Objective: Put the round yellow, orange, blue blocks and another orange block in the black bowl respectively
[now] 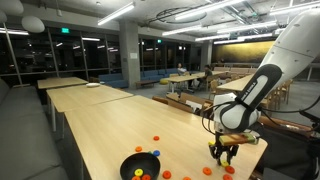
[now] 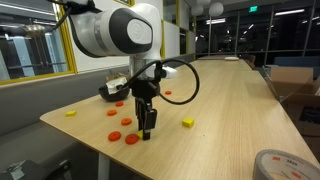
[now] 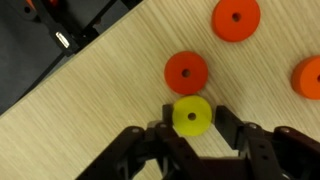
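Observation:
In the wrist view a round yellow block [image 3: 192,116] with a centre hole lies flat on the wooden table, and my gripper [image 3: 196,112] has its two black fingers closing on either side of it, not yet gripping it. An orange block [image 3: 186,72] touches the yellow one just beyond it. Two more orange blocks [image 3: 236,18] [image 3: 308,78] lie farther off. In both exterior views the gripper [image 1: 222,152] [image 2: 147,132] points straight down at the tabletop. The black bowl [image 1: 126,166] stands apart from it near the table's front edge, holding small coloured blocks.
Orange blocks [image 1: 207,171] [image 2: 117,136] are scattered round the gripper. Two small yellow pieces [image 2: 187,122] [image 2: 70,112] lie on the table. The table edge [image 3: 70,75] runs close by, with dark floor past it. A tape roll [image 2: 285,165] sits at the near corner.

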Controlling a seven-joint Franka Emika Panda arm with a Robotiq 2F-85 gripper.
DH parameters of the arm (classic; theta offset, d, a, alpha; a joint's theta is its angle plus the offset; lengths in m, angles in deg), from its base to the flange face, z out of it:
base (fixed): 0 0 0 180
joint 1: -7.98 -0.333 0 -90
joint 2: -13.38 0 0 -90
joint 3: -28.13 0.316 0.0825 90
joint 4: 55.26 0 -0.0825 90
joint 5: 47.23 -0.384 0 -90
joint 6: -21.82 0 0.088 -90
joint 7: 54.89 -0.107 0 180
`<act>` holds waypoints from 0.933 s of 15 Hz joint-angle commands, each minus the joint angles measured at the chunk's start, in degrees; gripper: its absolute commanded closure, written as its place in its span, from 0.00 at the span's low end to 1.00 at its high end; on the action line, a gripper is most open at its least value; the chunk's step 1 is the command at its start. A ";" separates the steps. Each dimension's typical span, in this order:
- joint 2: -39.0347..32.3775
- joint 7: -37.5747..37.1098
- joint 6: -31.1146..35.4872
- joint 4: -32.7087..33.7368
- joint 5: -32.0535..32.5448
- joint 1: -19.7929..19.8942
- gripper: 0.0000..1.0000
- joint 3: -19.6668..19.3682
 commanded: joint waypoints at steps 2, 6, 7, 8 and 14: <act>2.06 -0.67 -1.29 0.12 1.79 0.32 0.78 0.12; 2.35 0.54 2.76 0.14 3.08 0.40 0.76 0.10; 2.96 1.45 6.21 -0.59 4.77 0.36 0.76 0.22; 3.37 2.27 8.13 -0.92 5.77 0.26 0.76 0.36; 2.72 18.73 12.00 2.79 0.43 -2.40 0.75 2.06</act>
